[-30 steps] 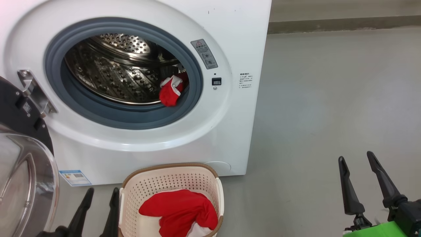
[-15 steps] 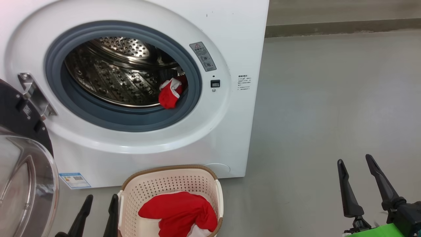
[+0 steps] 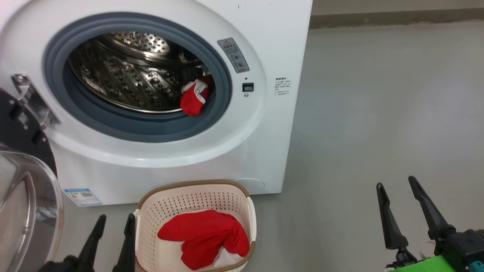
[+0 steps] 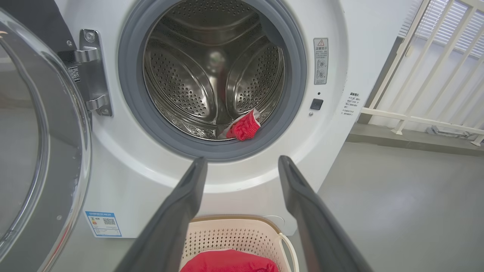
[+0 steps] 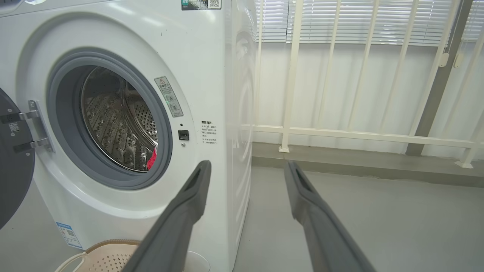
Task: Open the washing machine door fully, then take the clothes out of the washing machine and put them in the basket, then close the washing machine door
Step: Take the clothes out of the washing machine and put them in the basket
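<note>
The white washing machine stands with its door swung open at the left, glass bowl facing me. One red-and-white piece of the clothes lies at the drum's lower right lip, also seen as red fabric in the left wrist view. More red clothes fill the cream basket on the floor below the opening. My left gripper is open and empty, just left of the basket. My right gripper is open and empty over bare floor, right of the machine.
Grey floor stretches to the right of the machine. A white railing with blinds behind it runs along a low kerb beyond. The open door juts out on the left, close to my left arm.
The head view has shifted a little. My right gripper has drifted slightly left. Both grippers stay open and empty, and the clothes have not moved.
</note>
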You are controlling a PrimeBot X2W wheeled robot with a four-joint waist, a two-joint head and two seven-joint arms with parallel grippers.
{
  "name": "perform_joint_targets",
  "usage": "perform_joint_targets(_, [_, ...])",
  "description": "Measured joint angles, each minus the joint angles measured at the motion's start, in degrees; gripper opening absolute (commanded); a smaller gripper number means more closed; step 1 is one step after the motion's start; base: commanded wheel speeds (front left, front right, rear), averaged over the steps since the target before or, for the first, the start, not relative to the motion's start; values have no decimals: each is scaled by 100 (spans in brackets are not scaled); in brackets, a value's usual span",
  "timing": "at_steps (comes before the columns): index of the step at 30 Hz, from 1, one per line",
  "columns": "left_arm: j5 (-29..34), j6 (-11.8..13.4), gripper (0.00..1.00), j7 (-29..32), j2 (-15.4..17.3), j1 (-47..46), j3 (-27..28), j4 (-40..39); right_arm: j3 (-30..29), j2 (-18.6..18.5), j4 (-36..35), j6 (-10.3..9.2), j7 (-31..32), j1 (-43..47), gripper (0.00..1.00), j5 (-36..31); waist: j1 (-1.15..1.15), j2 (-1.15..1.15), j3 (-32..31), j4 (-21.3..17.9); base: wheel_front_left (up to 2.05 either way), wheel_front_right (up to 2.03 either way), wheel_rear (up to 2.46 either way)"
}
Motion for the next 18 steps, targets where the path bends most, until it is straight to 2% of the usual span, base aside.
perform_joint_targets(4, [1,23,100,0,-49,-453,-1,165,104,0,18,0,0,-207,100,-3,0,0,252,8,0,0,0])
perform_joint_targets(8, [20,158,100,0,-96,-889,1,315,142,-2,14,0,0,-466,100,-3,0,0,497,22,0,0,0])
perform_joint_targets(18, [515,310,100,-1,-85,-2481,-123,880,290,-11,-4,0,0,-1149,100,13,0,0,1331,59,0,0,0])
